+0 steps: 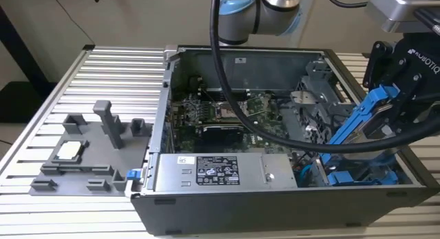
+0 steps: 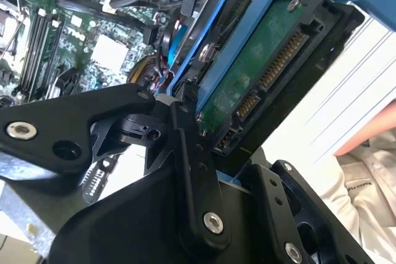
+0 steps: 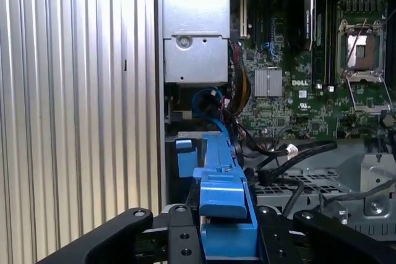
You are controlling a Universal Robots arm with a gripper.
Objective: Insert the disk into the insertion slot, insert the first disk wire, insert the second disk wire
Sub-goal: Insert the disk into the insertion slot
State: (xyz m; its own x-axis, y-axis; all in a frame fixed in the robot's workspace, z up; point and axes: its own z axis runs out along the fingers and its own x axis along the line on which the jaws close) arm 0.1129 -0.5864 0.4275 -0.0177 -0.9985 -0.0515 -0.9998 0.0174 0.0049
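Blue carrier first: the disk (image 1: 359, 119) sits in it, clamped in my gripper (image 1: 382, 121) at the exterior view's right, over the right end of the open case (image 1: 275, 210). The jaws are closed on the disk, one on each side of it. In the first wrist view I see the carrier edge-on (image 3: 224, 193), with a black finger (image 3: 180, 234) on one side and the other finger opposite, both against the blue plastic.

The disk is tilted, not flat. Its upper end is up by the gripper body and its lower end points down into the case toward the slot (image 1: 357, 177). The slot's blue fittings lie just below the disk's lower end, in the case's near right corner. I can't tell whether that end touches the slot yet. Most of the disk is outside it.

The second wrist view shows the disk's underside (image 2: 263, 75): a green circuit board with the connector row exposed, framed by the blue carrier. A black finger (image 2: 192, 171) lies along one edge.

Rest of the scene:
- The board (image 1: 230, 110) lies in the middle of the case.
- The grey supply (image 1: 220, 172) sits along the near wall, beside the slot on the exterior view's left.
- A thick black cable (image 1: 230, 92) drapes from the arm across the case.
- A grey fixture (image 1: 89, 156) sits on the ribbed table (image 1: 110, 69), well apart on the exterior view's left.
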